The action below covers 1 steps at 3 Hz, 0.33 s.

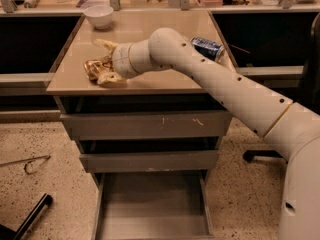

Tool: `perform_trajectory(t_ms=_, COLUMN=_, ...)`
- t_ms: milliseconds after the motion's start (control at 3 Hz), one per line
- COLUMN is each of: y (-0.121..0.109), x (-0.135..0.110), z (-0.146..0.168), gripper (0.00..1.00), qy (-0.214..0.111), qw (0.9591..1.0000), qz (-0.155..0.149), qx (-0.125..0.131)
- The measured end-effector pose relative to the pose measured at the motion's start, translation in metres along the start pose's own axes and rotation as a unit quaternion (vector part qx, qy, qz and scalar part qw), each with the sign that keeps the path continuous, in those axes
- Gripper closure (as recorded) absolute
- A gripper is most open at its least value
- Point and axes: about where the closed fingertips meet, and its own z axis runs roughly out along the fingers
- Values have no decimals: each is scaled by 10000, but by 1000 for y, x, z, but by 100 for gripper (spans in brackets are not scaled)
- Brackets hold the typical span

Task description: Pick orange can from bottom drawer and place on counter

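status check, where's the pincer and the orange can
Pincer at the orange can, left side of the counter. Can rests on it, bottom drawer open below. Nothing in the way; blue can and bowl sit apart.

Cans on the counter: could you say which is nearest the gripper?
The orange can, at the gripper on the counter; the blue can lies beyond the arm.

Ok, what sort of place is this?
Probably an office or lab: grey drawer cabinet, speckled floor, chair base at right. The gripper is at the orange can on the counter.

Orange can [92,68] between gripper's open fingers on counter [150,29]
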Motion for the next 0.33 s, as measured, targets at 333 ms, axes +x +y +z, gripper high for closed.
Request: perform_trajectory(t_ms=333, y=0, x=0, z=0, gripper=0, qy=0, qw=10000, qz=0, qx=0)
